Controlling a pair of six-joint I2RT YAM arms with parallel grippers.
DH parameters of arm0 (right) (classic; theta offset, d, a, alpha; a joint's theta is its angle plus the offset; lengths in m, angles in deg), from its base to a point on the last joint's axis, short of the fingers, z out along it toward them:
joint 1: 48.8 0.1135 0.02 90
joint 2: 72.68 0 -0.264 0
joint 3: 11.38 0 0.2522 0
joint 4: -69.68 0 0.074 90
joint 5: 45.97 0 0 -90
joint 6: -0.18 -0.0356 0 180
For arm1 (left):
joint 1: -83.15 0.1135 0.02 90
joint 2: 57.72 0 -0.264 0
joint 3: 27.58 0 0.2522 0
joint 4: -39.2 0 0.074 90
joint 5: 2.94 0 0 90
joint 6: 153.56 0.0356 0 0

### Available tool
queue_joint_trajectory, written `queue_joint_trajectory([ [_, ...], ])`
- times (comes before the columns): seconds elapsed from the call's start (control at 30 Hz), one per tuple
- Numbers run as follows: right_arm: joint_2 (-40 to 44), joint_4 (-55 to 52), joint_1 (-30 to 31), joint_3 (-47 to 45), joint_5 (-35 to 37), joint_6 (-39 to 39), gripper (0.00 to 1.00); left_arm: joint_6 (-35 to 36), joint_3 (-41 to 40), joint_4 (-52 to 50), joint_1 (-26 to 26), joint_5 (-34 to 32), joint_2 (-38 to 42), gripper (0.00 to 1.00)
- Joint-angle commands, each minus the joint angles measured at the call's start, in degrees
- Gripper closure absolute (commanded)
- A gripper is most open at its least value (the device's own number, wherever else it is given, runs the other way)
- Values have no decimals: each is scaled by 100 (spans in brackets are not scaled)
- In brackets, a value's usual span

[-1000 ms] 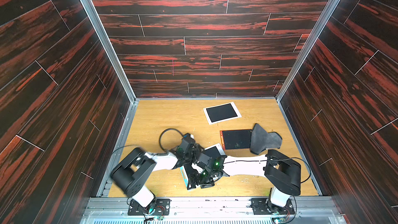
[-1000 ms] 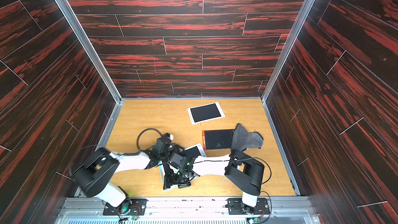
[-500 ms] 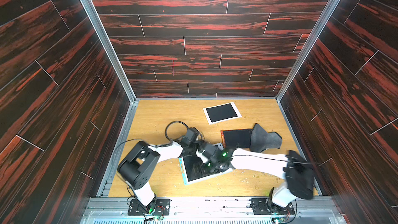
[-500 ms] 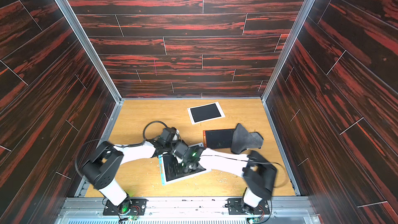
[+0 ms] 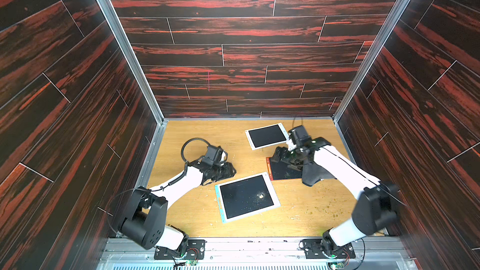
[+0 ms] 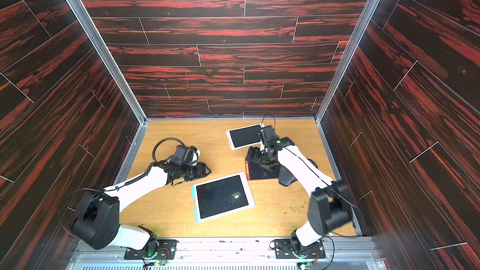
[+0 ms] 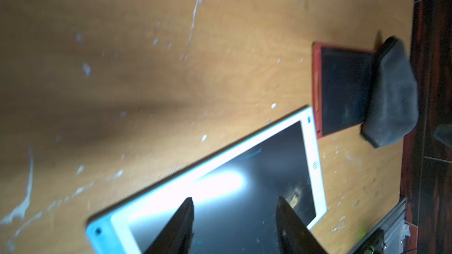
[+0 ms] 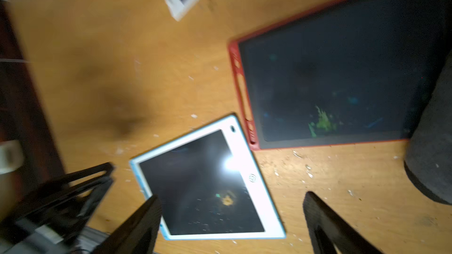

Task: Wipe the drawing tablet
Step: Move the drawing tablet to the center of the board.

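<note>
Our left fingers (image 7: 179, 228) and right fingers (image 8: 322, 218) are apart and empty. The cloth (image 7: 391, 94) looks soft, so we should pinch its edge. The tablet (image 5: 244, 201) looks stiff.

The desk (image 5: 197, 131) carries three drawing tablets: one white tablet (image 5: 266, 136), one red tablet (image 5: 283, 174), one blue-edged tablet (image 5: 246, 197). There is one grey cloth (image 5: 315, 175).

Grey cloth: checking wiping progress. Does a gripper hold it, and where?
Nothing held: left gripper and right gripper open, empty; grey cloth lies partly on red tablet.
</note>
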Motion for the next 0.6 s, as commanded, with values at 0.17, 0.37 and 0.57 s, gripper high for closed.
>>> queue_joint_trajectory([
  [0.17, -211, -249, -215, -954, 702, -46, 10, 209, -58, -130, 262, 320, 141, 45],
  [0.37, -684, -62, -338, -1160, 888, -72, 11, 191, -60, 110, 341, 586, -132, 46],
  [0.57, -1366, -181, -409, -588, 1363, -42, 11, 231, -92, 119, 471, 598, -100, 46],
])
